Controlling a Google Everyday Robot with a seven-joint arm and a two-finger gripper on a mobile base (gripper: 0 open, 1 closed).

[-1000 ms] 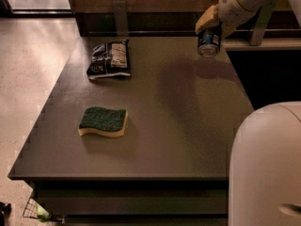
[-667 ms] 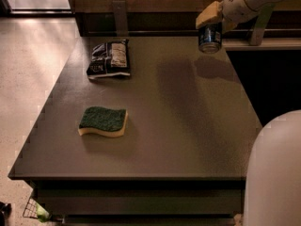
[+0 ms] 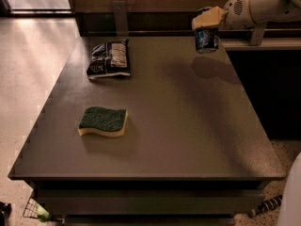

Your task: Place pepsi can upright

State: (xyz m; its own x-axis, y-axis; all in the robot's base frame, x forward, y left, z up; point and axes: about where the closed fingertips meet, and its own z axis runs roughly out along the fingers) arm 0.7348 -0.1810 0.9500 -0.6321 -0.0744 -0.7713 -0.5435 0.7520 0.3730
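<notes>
A dark grey-brown flat tabletop (image 3: 178, 126) fills most of the frame, with pale speckled floor (image 3: 28, 69) along the left and a dark wooden wall across the top.

Towards the upper left of the table lies a crumpled dark blue-and-white snack bag (image 3: 109, 59). It has white print on it, but I cannot read any of it. Below it, at the left centre, a green-topped, yellow-bodied wavy sponge (image 3: 103, 121) lies flat, well apart from the bag. It carries no label I can see.

At the upper right, my white arm (image 3: 263, 4) reaches in from the right edge of the frame. My gripper (image 3: 207, 22), with its tan fingers (image 3: 206, 17), is clamped around the body of the small dark blue aluminium pepsi can (image 3: 206, 37). The can hangs roughly upright over the far right corner of the table, clear of the surface, with its silver bottom rim showing. Its shadow (image 3: 209, 69) lies on the tabletop just below. There are white markings on the can's side, but I cannot make out a word or a logo in them.

A curve of my white body (image 3: 292, 197) shows in the lower right corner.
</notes>
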